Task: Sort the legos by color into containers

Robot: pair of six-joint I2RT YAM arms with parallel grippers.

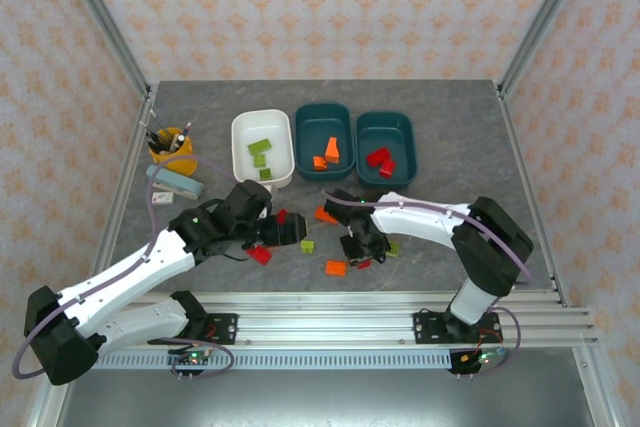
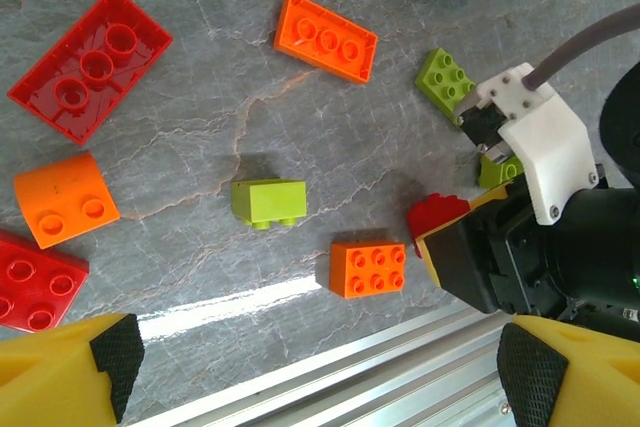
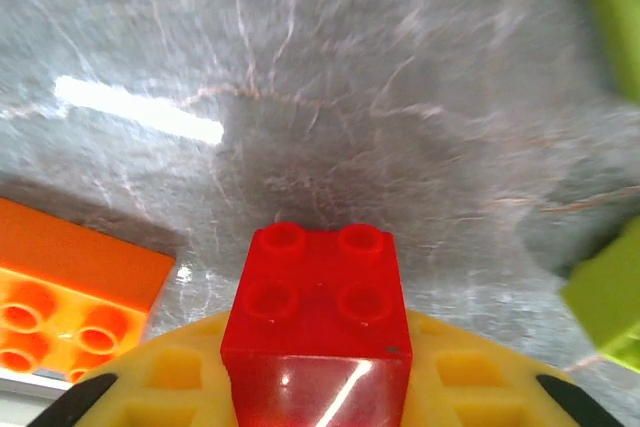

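A red brick [image 3: 318, 292] sits pinched in my right tool [image 3: 318, 372] at the counter [image 3: 350, 97], while my left tool [image 2: 322, 355] hangs spread above loose bricks [image 2: 268, 202].

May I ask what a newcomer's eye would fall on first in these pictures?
Loose bricks lie mid-table, where the left gripper and right gripper nearly meet. Behind them the white tub holds green bricks, the middle teal tub orange, the right teal tub red. A red brick looms close in the right wrist view.
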